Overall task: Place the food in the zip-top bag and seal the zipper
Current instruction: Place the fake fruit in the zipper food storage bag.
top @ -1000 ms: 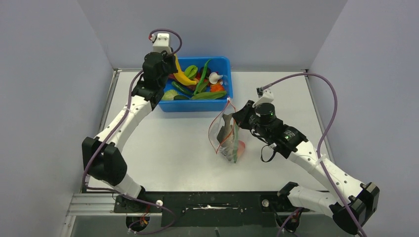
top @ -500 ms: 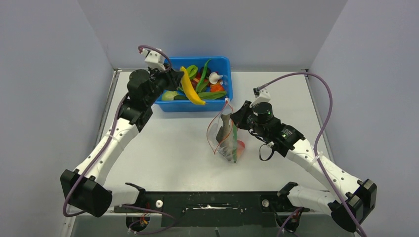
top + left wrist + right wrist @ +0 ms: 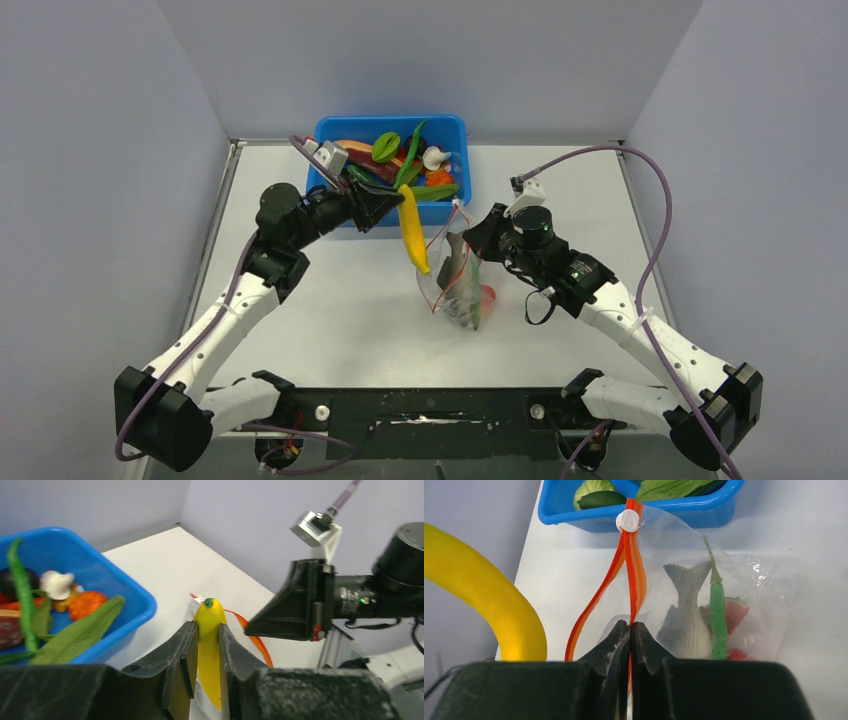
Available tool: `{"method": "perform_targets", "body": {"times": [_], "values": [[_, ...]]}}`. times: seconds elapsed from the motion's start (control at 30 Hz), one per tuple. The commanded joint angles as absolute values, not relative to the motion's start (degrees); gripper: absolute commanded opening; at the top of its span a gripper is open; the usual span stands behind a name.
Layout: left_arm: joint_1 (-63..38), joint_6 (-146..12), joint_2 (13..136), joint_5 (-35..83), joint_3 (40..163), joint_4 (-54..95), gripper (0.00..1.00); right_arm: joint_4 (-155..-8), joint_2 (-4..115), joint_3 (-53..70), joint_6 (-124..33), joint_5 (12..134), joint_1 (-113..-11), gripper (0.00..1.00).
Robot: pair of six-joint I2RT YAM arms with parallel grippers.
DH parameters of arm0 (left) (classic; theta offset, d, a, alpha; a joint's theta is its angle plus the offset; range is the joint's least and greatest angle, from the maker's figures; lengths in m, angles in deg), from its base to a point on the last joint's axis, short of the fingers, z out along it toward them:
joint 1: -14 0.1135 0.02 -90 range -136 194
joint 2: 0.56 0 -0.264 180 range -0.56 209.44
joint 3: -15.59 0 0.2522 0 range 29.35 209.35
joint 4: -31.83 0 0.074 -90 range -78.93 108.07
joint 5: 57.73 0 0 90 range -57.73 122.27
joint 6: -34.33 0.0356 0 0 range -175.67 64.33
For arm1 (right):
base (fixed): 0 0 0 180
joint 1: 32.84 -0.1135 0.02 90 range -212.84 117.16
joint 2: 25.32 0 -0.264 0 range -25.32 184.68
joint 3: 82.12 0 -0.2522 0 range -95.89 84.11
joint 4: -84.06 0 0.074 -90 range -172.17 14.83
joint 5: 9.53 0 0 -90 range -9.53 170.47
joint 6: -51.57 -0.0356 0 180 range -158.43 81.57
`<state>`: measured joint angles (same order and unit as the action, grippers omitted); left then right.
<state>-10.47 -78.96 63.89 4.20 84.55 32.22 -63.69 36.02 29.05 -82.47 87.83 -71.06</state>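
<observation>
Midway through the packing job, the left gripper clamps a yellow banana near one end and hangs it beside the zip-top bag. The banana's long axis runs steeply downward, as far as the views show, with its free tip aimed at the table. Opposite, the right gripper is pinched tight on one lip of the red-orange zipper, holding the bag's mouth up and turned toward the left arm. The other lip bows away to form a narrow loop, with the white slider parked at the far end by the blue tub.

Already inside the clear plastic lie a grey fish, a long green pod and a red fruit. Seen from the right wrist camera, the banana sits just outside that loop on the left arm's side — beside the opening, not in it. Whether it touches the strip cannot be told.

On this evidence, the coming move turns on carrying the banana sideways toward the right gripper until its tip clears the bowed lip, then lowering it lengthwise — a crosswise approach would likely snag the slim mouth. More toy food lies in the tub, and the zipper is unsealed.
</observation>
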Motion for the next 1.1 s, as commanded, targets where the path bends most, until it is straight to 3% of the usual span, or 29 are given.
{"method": "perform_targets", "body": {"times": [0.0,0.27,0.87,1.07], "values": [[-12.87,-88.13,63.29,-3.77,80.54,49.38,0.00,-69.19,34.74,27.20,-82.07,84.90,-70.72,0.00],[-16.70,-92.78,66.92,-5.67,74.41,64.41,0.00,-72.31,33.30,27.57,-81.19,80.92,-70.72,0.00],[-20.30,-80.18,76.17,-2.32,73.79,57.26,0.00,-73.58,32.16,27.81,-81.18,79.25,-70.54,0.00],[-22.94,-74.38,77.39,7.18,74.67,51.37,0.00,-73.98,31.81,28.58,-82.01,79.54,-70.43,0.00]]}}
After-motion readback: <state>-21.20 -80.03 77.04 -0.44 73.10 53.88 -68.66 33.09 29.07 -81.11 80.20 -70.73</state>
